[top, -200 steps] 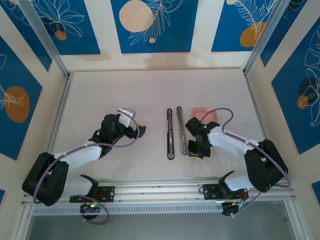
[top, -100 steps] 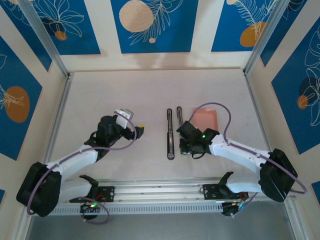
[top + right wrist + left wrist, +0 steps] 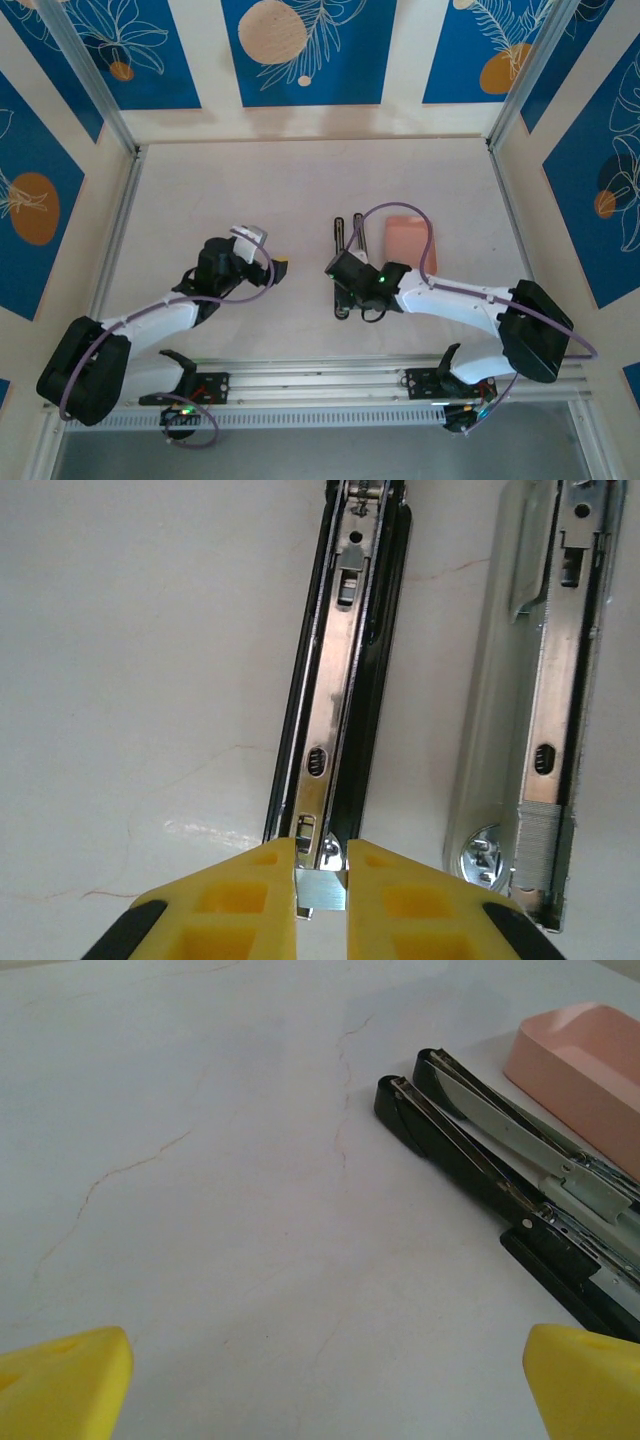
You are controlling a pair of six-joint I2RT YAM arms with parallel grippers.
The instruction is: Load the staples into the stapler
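Fingers (image 3: 225, 905) of the right gripper (image 3: 320, 880) are clenched on the staples (image 3: 322, 890), a short silvery strip pinched between the two yellow pads. We see the strip sitting right over the near end of the black bar (image 3: 345, 710), a whole stapler (image 3: 348, 262), which lies opened out flat on the table (image 3: 300, 180). Whether the strip already touches the bar we cannot tell. The pinch takes it by its sides, and we judge that is so it can go down into the bar's channel with the fingers straddling the rail rather than blocking it.

Just beside it, to the right, lies the silver bar (image 3: 545, 710), apart from the black one with a slim lane of table between them. A ribbed patch at its near end may be staples already seated; we cannot say.

Now for the room to move. That lane is tight, so any sideways drift of the fingers risks nudging the silver bar. Left of the black bar the table is bare and open. Beyond the silver bar sits the pink tray (image 3: 405, 240), near it but, as far as we can see, not touching.

Across the way, the left gripper (image 3: 322, 1385) hovers low with its jaws spread wide, grasping nothing, well apart from the bars. We judge it is placed there to steady the stapler if needed.
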